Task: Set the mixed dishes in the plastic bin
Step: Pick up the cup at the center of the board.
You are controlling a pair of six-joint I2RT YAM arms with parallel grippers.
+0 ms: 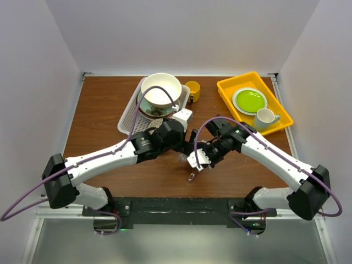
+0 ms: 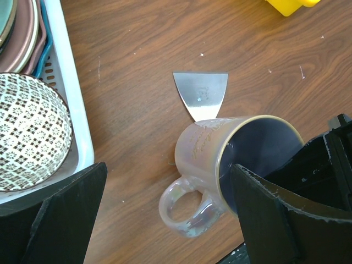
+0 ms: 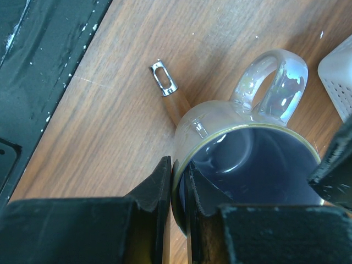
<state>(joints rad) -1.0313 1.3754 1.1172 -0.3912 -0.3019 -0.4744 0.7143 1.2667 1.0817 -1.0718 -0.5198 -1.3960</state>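
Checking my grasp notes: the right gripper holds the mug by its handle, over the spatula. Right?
No. The right gripper pinches the mug by its rim, not its handle, as the right wrist view shows. The spatula is beneath.

Faint raised script on the mug (image 2: 203, 148) and a tiny stamp on the spatula blade (image 2: 201, 93); neither legible.

bright, even light from overhead fills all three views. the blue-lined cream mug (image 3: 247, 157) shows white glare streaks on its glaze and handle; the metal loop of the spatula (image 3: 164, 81) just left of the mug glints too. shadows beside the mug are faint and soft. the right gripper (image 3: 177, 175) below the mug is blurred.
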